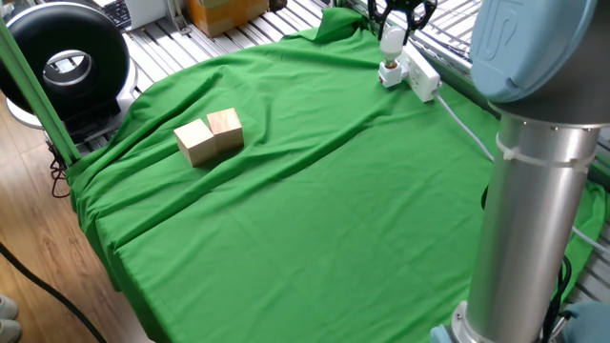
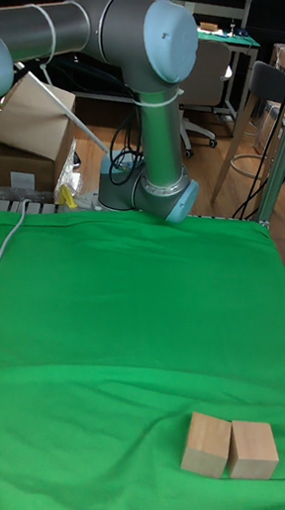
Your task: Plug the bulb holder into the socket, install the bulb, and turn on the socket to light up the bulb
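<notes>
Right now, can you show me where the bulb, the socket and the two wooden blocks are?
bulb (image 1: 391, 40), fixed view, on its white dome between the fingers.
socket (image 1: 422, 78), fixed view, on the strip's white top.
wooden blocks (image 2: 229, 446), tall fixed view, where the two blocks meet.

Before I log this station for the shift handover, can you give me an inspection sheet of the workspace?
Surface: green cloth, wrinkled, over the table.
Job's things: bulb holder sits at the end of the socket; bulb just above the holder.
Clutter: two wooden blocks, side by side, touching.
Grippers: gripper around the bulb's top; grip itself not clear.
Cables: white socket cable runs across the cloth.
Surroundings: black round device, cardboard boxes, office chair.
</notes>
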{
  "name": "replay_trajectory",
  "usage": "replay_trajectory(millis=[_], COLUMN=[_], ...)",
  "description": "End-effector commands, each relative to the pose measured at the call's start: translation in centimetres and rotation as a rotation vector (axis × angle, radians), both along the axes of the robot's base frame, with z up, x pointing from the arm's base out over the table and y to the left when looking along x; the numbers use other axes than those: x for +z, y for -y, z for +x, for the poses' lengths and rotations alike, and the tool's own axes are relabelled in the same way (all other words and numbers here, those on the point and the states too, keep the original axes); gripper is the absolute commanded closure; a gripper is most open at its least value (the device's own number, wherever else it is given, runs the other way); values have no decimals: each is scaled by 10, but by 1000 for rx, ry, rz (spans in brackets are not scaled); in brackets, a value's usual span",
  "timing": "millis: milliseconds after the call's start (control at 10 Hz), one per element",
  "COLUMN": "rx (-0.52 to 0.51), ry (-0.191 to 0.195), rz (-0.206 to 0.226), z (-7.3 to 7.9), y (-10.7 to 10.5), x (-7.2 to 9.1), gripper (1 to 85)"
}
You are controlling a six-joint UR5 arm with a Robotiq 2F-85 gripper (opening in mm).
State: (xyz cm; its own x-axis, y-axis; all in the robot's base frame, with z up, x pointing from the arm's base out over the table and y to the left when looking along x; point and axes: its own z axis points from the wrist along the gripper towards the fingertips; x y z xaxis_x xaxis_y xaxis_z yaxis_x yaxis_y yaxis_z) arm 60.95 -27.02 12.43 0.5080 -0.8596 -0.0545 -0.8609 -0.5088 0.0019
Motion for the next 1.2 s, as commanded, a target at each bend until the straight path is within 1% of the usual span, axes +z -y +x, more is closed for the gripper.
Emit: replay_trajectory(millis=[0, 100, 300, 400, 500, 600, 700, 900, 1000, 1100], rx=[-37, -56, -74, -83, -69, -36, -26, -31, -40, -47], ry=[6, 16, 79, 102, 75, 49, 42, 50, 19, 11], rz=[2, 19, 24, 18, 27, 37, 37, 20, 33, 33], z=[-2, 1, 18, 24, 17, 16, 21, 26, 20, 13], y=[-2, -6, -7, -5, -8, -8, -7, -1, -5, -7], x=[4, 5, 5, 5, 5, 3, -1, -2, -2, 2], gripper=[847, 847, 847, 847, 847, 847, 847, 847, 847, 847])
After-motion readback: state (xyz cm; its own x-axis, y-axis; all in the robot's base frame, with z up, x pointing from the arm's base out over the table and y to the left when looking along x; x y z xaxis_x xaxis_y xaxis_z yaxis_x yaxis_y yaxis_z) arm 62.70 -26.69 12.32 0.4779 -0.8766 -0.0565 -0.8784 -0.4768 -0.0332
